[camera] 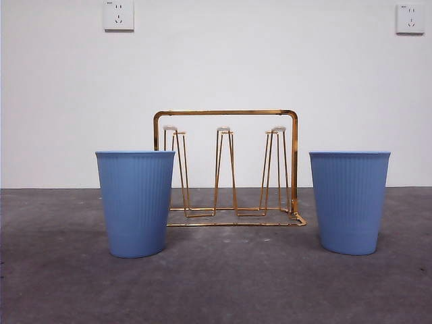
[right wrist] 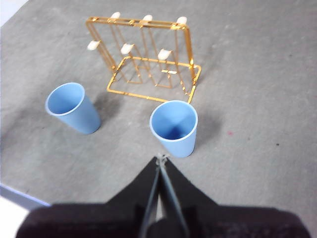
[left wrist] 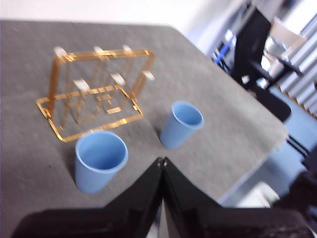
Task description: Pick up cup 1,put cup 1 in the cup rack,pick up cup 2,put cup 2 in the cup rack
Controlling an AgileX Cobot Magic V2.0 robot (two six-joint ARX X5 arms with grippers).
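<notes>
Two blue ribbed cups stand upright on the grey table, one at the left [camera: 135, 202] and one at the right [camera: 349, 201]. Nothing shows which is cup 1 and which is cup 2. Between and just behind them stands the gold wire cup rack [camera: 226, 169], its white-tipped prongs bare. My left gripper [left wrist: 162, 161] hangs shut and holding nothing, above and short of the left cup [left wrist: 100, 159], with the other cup [left wrist: 181, 124] and rack [left wrist: 94, 94] beyond. Shut too and holding nothing, my right gripper [right wrist: 161, 158] hovers short of the right cup [right wrist: 174, 126]. Neither arm shows in the front view.
A white wall with two sockets [camera: 119, 15] [camera: 410, 18] rises behind the table. In the left wrist view the table edge [left wrist: 257, 158] drops off beyond the right-hand cup, with a black chair [left wrist: 252, 44] past it. A near table edge [right wrist: 20, 198] shows in the right wrist view.
</notes>
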